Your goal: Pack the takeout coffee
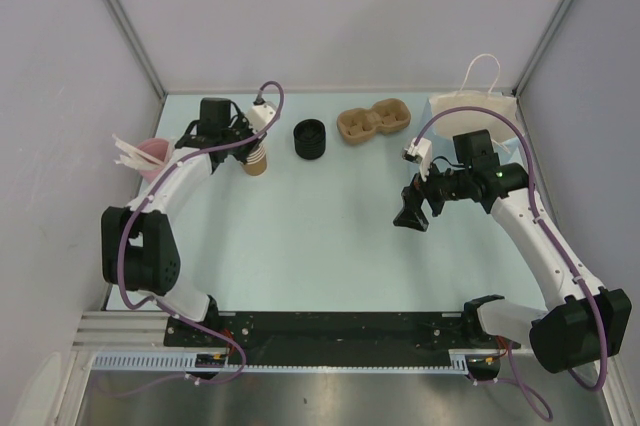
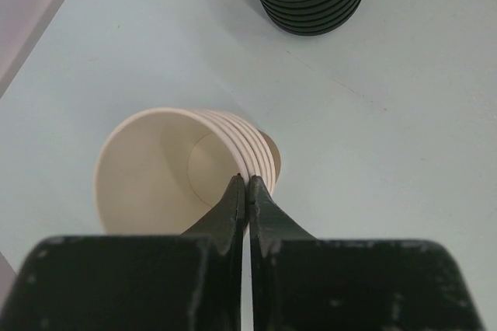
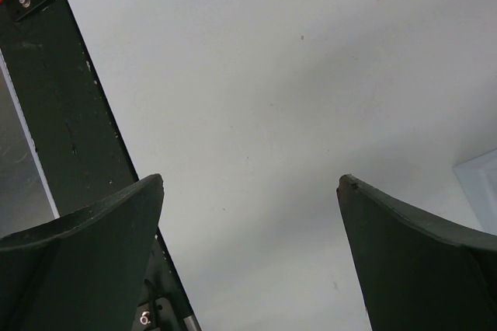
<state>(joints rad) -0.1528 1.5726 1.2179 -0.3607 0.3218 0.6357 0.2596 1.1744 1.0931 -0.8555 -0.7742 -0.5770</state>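
— Left wrist view: what does the left gripper [image 2: 245, 191] hold?
— It pinches shut on the rim of the topmost tan kraft-paper cup [image 2: 147, 179], nested in the stack of tan cups [image 1: 257, 164], just left of the ribbed black stack of plastic lids [image 1: 310, 138].
— And the right gripper [image 1: 410, 212]?
— Spread wide, empty, well right of those lids.

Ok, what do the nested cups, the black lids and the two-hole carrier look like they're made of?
The nested cups: paper, matte cream inside, rolled rims. The black lids: likely plastic, glossy ridged edges. The carrier: probably moulded pulp, dull tan.
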